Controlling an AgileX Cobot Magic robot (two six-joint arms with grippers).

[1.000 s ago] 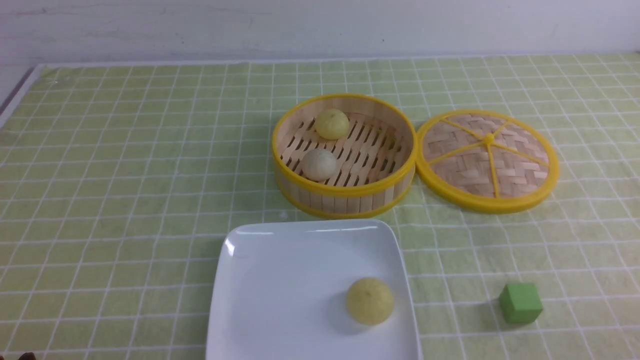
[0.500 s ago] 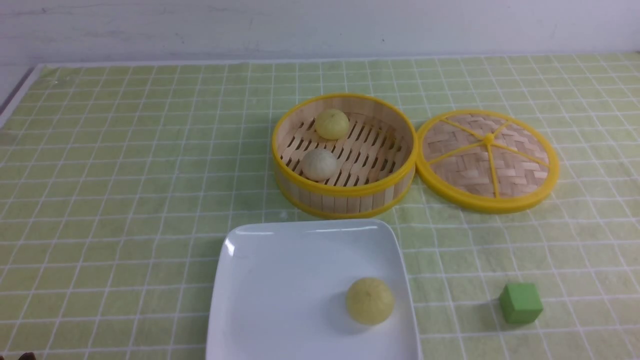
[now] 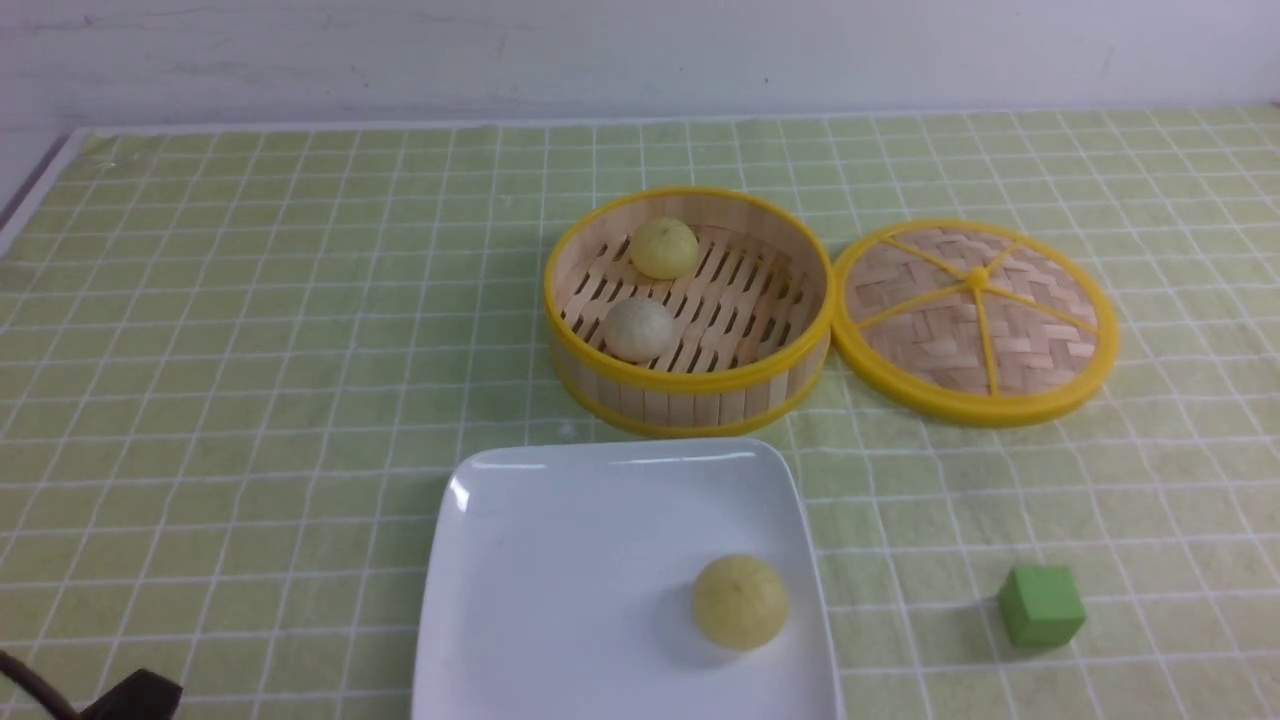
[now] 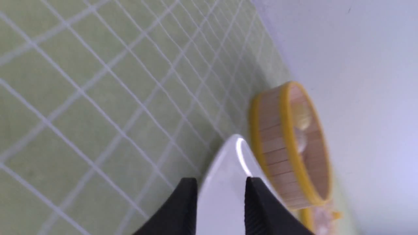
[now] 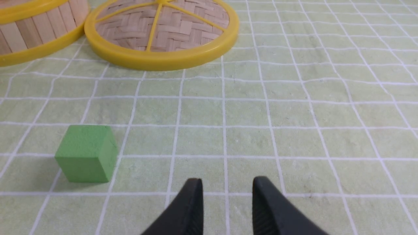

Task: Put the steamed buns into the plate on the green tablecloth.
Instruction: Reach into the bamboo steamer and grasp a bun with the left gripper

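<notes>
The white square plate (image 3: pixel 560 560) lies at the near middle of the green tablecloth (image 3: pixel 250 350). One pale yellow bun (image 3: pixel 740 602) sits in its near right part. A second pale yellow bun (image 3: pixel 663 248) and the greyish-white bun (image 3: pixel 638 328) sit in the bamboo steamer (image 3: pixel 690 395) behind the plate. My left gripper (image 4: pixel 221 182) is open and empty, left of the plate, facing the plate's corner (image 4: pixel 228 163) and the steamer (image 4: pixel 277 143). My right gripper (image 5: pixel 227 181) is open and empty, low over the cloth to the right of the green cube (image 5: pixel 85 153).
The woven steamer lid (image 3: pixel 975 320) lies flat to the right of the steamer and also shows in the right wrist view (image 5: pixel 160 29). The green cube (image 3: pixel 1041 605) sits right of the plate. A black part of my left arm (image 3: pixel 130 695) shows at the near left corner.
A black part of my left arm has come into the front view at the near left corner. The buns, plate, steamer and cube have not moved.
</notes>
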